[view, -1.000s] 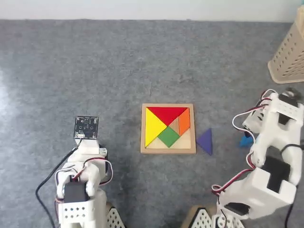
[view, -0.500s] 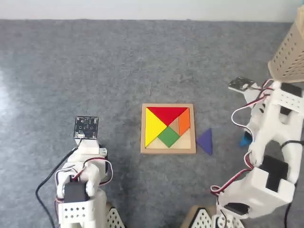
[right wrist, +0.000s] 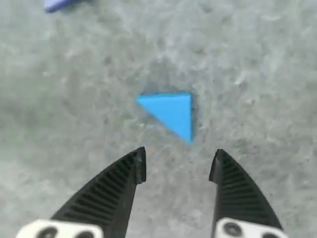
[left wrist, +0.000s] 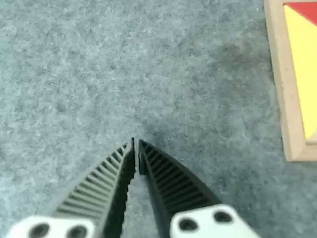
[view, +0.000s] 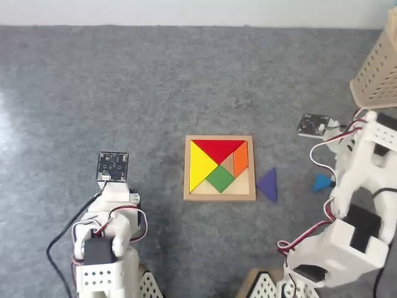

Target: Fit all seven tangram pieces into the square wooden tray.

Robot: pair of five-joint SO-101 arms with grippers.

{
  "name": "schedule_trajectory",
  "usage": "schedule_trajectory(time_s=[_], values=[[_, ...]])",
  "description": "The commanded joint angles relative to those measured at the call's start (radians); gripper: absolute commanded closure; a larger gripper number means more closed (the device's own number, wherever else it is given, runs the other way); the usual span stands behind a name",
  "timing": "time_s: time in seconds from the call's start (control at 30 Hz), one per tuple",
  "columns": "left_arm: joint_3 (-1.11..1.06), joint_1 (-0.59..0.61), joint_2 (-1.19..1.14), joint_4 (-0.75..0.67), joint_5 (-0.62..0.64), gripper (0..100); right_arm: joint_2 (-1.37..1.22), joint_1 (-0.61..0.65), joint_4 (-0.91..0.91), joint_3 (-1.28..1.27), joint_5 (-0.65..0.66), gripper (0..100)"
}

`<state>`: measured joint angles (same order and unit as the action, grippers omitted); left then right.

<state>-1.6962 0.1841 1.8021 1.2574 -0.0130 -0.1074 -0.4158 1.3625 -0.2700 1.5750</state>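
Note:
The square wooden tray [view: 219, 197] lies mid-table holding a red triangle [view: 218, 149], a yellow triangle [view: 200, 166], a green square [view: 220, 179] and an orange piece [view: 240, 159]. A purple triangle [view: 268, 184] rests on the carpet just right of the tray. Farther right lies a small blue triangle [view: 322, 182] [right wrist: 169, 113], with my right gripper [right wrist: 178, 161] open just short of it and nothing between its fingers. My left gripper [left wrist: 135, 145] is shut and empty over bare carpet left of the tray, whose edge [left wrist: 280, 84] shows in the left wrist view.
A beige perforated basket [view: 378, 68] stands at the far right edge of the table. Grey carpet covers the whole surface. The right arm's body [view: 356, 205] rises beside the blue triangle. A bit of the purple triangle [right wrist: 59, 4] shows in the right wrist view.
The right arm has swung its wrist up and outward over the blue triangle, uncovering more of it. The left arm and all pieces have stayed put.

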Motion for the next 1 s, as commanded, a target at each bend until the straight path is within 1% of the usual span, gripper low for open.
schedule_trajectory(time_s=[0.0, 0.17, 0.2, 0.23, 0.27, 0.33, 0.4, 0.5, 0.57, 0.6, 0.67, 0.77, 0.87, 0.97], values=[[0.012, -0.005, 0.017, 0.005, 0.008, 99, 0.007, 0.028, -0.122, -0.074, 0.021, 77.9], [0.012, -0.005, 0.017, 0.005, 0.008, 99, 0.005, 0.077, -0.193, -0.152, 0.021, 78.0], [0.012, -0.005, 0.017, 0.005, 0.008, 99, 0.007, 0.081, -0.183, -0.152, 0.009, 78.1], [0.012, -0.005, 0.017, 0.005, 0.008, 99, 0.010, 0.091, -0.163, -0.150, -0.041, 78.2], [0.012, -0.005, 0.017, 0.005, 0.008, 99, 0.015, 0.113, -0.142, -0.149, -0.127, 78.2], [0.012, -0.005, 0.017, 0.005, 0.008, 99, 0.018, 0.163, -0.116, -0.138, -0.364, 78.3], [0.012, -0.005, 0.017, 0.005, 0.008, 99, 0.007, 0.189, -0.104, -0.087, -0.635, 80.7], [0.012, -0.005, 0.017, 0.005, 0.008, 99, 0.005, 0.188, -0.101, -0.011, -1.088, 86.1], [0.012, -0.005, 0.017, 0.005, 0.008, 99, 0.007, 0.186, -0.071, 0.035, -1.358, 86.1], [0.012, -0.005, 0.017, 0.005, 0.008, 99, 0.007, 0.182, -0.036, 0.063, -1.462, 84.6], [0.012, -0.005, 0.017, 0.005, 0.008, 99, 0.007, 0.157, 0.058, 0.118, -1.625, 79.4], [0.012, -0.005, 0.017, 0.005, 0.008, 99, 0.004, 0.143, 0.191, 0.199, -1.809, 69.0], [0.012, -0.005, 0.017, 0.005, 0.008, 99, -0.010, 0.124, 0.239, 0.204, -1.923, 61.9], [0.012, -0.005, 0.017, 0.005, 0.008, 99, -0.084, 0.110, 0.171, 0.203, -2.001, 61.5]])
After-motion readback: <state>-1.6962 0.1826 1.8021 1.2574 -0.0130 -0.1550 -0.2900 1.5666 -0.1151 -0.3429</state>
